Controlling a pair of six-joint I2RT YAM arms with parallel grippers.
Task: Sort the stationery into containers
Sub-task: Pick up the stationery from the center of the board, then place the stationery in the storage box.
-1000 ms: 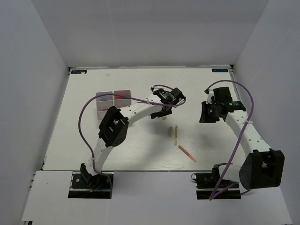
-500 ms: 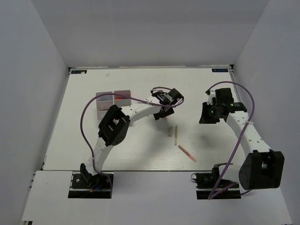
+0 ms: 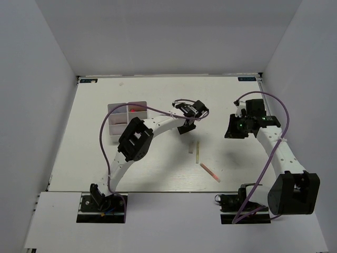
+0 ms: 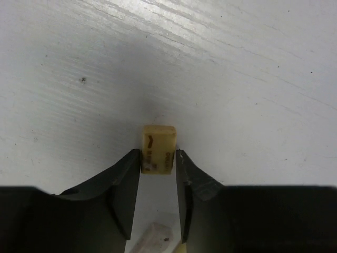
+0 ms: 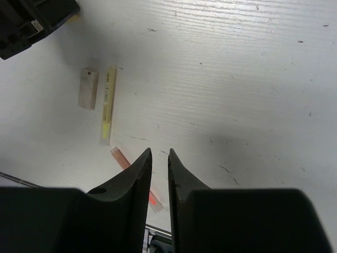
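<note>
Nearest in the left wrist view, a pale chalky eraser block (image 4: 152,234) lies on the table behind the fingertips, in the gap between the two finger bodies. Just ahead of it, the left gripper (image 4: 158,156) presses its jaws against the two long sides of a small beige rectangular eraser (image 4: 158,141). That eraser lies flat on the white wooden table (image 4: 253,63), its far end poking out past the tips. The grasp looks made, but the eraser is not yet lifted.

It should handle as light, slightly soft rubber: grippy against the pads and not fragile, so a gentle squeeze ought to do. Across the narrow width is the right place to hold it. The tips catch only its near half, so it may pivot once it leaves the table.

From above, the left arm (image 3: 134,145) arches up from its base and reaches forward and right, the wrist pitched steeply down over the eraser. A thin pinkish pencil (image 3: 209,172) and a thin yellowish pencil (image 3: 197,153) lie on the near side of those jaws.

The right gripper (image 5: 159,158) hovers well off to the right of them. Its jaws stand only narrowly parted, with nothing between them.

The white translucent plastic tray (image 3: 126,104) sits to the far left of the left jaws, well apart.
</note>
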